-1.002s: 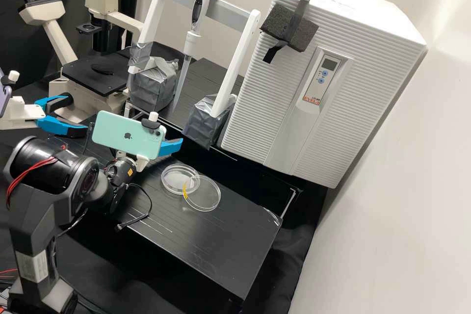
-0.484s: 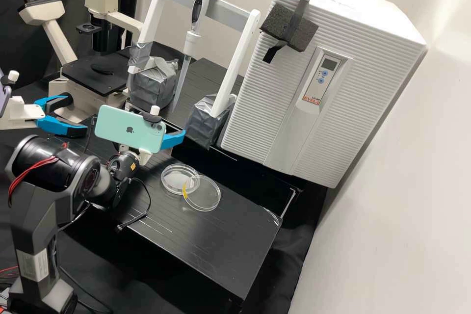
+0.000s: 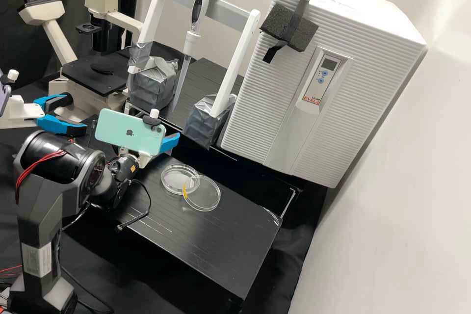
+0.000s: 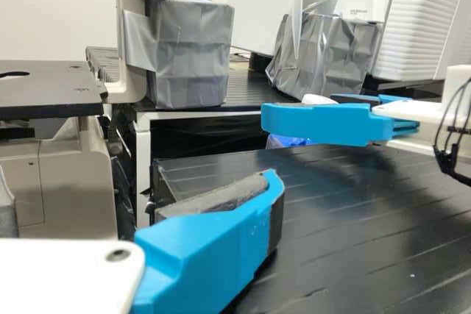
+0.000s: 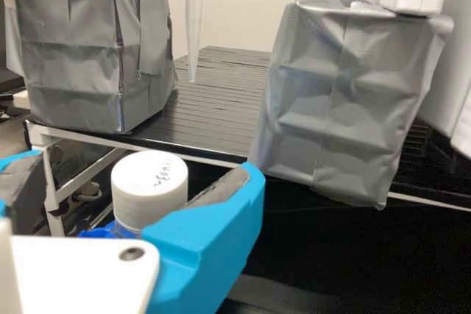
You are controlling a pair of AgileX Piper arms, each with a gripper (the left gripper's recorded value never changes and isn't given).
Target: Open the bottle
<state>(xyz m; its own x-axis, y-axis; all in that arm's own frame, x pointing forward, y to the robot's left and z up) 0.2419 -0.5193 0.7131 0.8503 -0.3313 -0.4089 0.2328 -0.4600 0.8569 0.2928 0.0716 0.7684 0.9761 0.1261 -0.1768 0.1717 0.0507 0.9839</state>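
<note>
high view put the left end effector (image 3: 55,114) at the far left, its two blue fingers spread wide with nothing between them, just beside the beige microscope (image 3: 81,89). left wrist view showed one of those fingers (image 4: 213,248) low over the slatted black counter (image 3: 221,240).

next along, the right arm carried a mint-green phone (image 3: 128,132) clamped at its wrist. the right end effector (image 3: 169,143) poked out from behind the phone, over the counter's left end. right wrist view showed it pinching the bottle (image 5: 147,204): a blue finger stood on either side, and the white cap (image 5: 149,170) rose between them with some scrawl on top, too small to read. so the bottle sat in the right end effector, in front of the raised shelf that bore two blocks wrapped in grey tape (image 3: 152,81) (image 3: 206,117).

further right, two clear petri dishes (image 3: 180,178) (image 3: 202,195) lay on the counter, overlapping at their rims, with a small yellow mark at the overlap. behind them a pipette (image 3: 189,44) hung tip down from a white stand (image 3: 235,64) whose legs ended in the taped blocks. at the far right stood a big white ribbed machine (image 3: 314,73), with a dark foam block (image 3: 289,27) strapped near its top.
</note>
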